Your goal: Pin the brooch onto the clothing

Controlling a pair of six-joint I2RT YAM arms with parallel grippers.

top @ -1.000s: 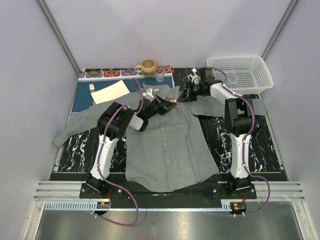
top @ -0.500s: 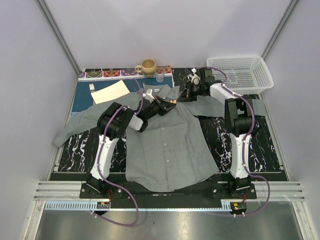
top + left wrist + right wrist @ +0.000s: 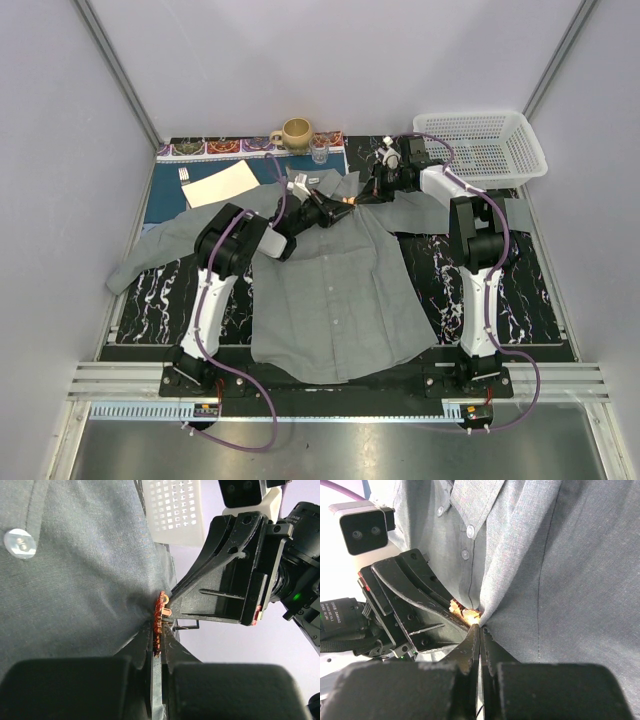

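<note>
Left claw (image 3: 159,633): clamped on brooch (image 3: 161,609), as before.
Right claw (image 3: 479,628): closed, tips at shirt (image 3: 560,570) fold beside brooch, unmoved.

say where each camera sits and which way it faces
Top external: above, behind the bases, looking down on the grey button-up shirt; both arms show.
Left wrist: faces the tiny orange-red brooch; its left gripper, shut on it, shows.
Right wrist: faces the shirt's fold; its shut right gripper shows.
Shared: both wrist views catch the brooch.
</note>
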